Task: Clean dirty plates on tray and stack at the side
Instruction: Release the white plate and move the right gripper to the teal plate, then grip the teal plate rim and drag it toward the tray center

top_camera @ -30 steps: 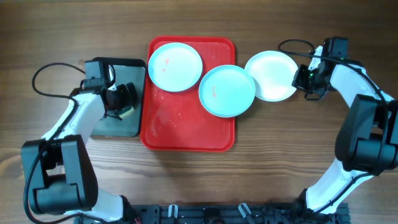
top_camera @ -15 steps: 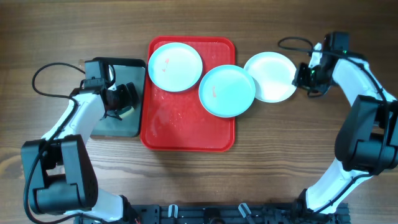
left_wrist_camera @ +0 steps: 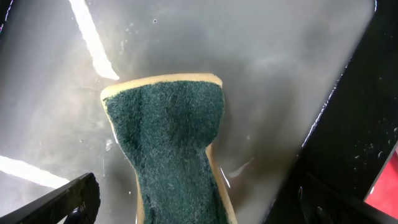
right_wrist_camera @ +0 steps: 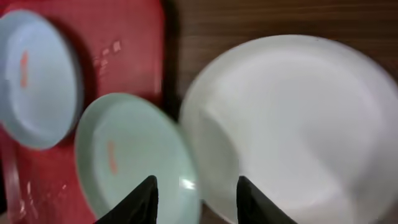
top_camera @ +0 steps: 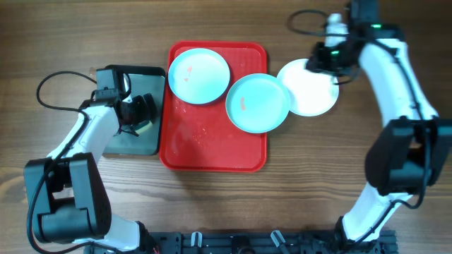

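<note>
The red tray (top_camera: 212, 144) holds a white teal-rimmed plate (top_camera: 199, 75) with a reddish smear at its back left. An all-teal plate (top_camera: 258, 103), also smeared, overlaps the tray's right edge. A white plate (top_camera: 308, 88) lies on the table to the right, tucked under the teal one. My right gripper (top_camera: 319, 62) hovers over that plate's back rim. In the right wrist view it (right_wrist_camera: 199, 199) is open and empty above the teal plate (right_wrist_camera: 130, 162) and the white plate (right_wrist_camera: 292, 124). My left gripper (left_wrist_camera: 199, 214) stands open astride a green-topped sponge (left_wrist_camera: 171, 143).
The sponge lies wet in a small black-rimmed grey tray (top_camera: 152, 85) just left of the red tray. Cables trail behind both arms. Bare wooden table (top_camera: 318, 162) lies in front of and to the right of the plates.
My right gripper has opened, left the white plate's right rim and swung left and back over the plate. The left arm and the plates have stayed put.
</note>
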`<state>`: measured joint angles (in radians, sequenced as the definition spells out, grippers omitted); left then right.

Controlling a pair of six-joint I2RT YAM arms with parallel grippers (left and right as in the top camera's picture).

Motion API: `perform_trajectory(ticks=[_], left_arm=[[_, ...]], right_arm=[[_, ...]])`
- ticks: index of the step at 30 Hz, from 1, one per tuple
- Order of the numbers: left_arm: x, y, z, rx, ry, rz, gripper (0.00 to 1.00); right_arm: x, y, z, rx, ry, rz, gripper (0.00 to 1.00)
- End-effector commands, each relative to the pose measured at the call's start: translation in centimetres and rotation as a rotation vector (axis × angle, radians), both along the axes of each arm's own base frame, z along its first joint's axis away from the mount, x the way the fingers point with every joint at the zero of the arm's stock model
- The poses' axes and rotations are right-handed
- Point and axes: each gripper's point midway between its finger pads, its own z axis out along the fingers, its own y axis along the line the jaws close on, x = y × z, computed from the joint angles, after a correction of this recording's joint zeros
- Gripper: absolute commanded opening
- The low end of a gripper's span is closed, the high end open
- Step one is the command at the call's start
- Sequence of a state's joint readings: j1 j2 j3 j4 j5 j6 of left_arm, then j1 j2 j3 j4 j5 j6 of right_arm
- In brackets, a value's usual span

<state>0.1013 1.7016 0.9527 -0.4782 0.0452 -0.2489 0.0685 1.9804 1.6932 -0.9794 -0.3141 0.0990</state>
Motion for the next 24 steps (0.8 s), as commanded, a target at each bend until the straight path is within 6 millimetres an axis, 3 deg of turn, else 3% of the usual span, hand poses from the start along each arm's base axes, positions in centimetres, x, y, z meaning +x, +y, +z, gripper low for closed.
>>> perform_trajectory(ticks=[1, 3, 7, 9, 11, 15, 22, 23, 24], left_arm=[[-0.3, 0.3, -0.4, 0.012, 0.013, 0.006, 1.00], [-0.3, 0.3, -0.4, 0.012, 0.013, 0.007, 1.00], [-0.3, 0.3, -0.4, 0.012, 0.013, 0.006, 1.00], [-0.3, 0.3, -0.4, 0.012, 0.013, 0.006, 1.00], [-0.3, 0.3, -0.4, 0.012, 0.013, 0.007, 1.00], [-0.3, 0.3, -0.4, 0.012, 0.013, 0.007, 1.00], [-0.3, 0.3, -0.4, 0.012, 0.013, 0.006, 1.00], [-0.3, 0.3, -0.4, 0.012, 0.013, 0.006, 1.00], [-0.3, 0.3, -0.4, 0.012, 0.013, 0.007, 1.00]], right_arm=[[0.0, 6.0, 1.6, 0.035, -0.082, 0.145, 0.42], [-0.2, 8.9, 2.0, 0.042, -0.116, 0.208, 0.43], [-1.6, 12.9, 2.0, 0.047, -0.120, 0.274, 0.42], [-2.4, 14.2, 1.8, 0.043, -0.114, 0.306, 0.37], [-3.4, 14.5, 1.4, -0.003, -0.094, 0.319, 0.25], [-4.7, 12.8, 0.7, -0.105, -0.031, 0.280, 0.20], [-6.3, 6.4, -0.5, -0.327, 0.092, 0.180, 0.26], [-6.1, 5.5, -0.5, -0.357, 0.093, 0.154, 0.29], [-5.9, 4.7, -0.5, -0.381, 0.089, 0.139, 0.38]])
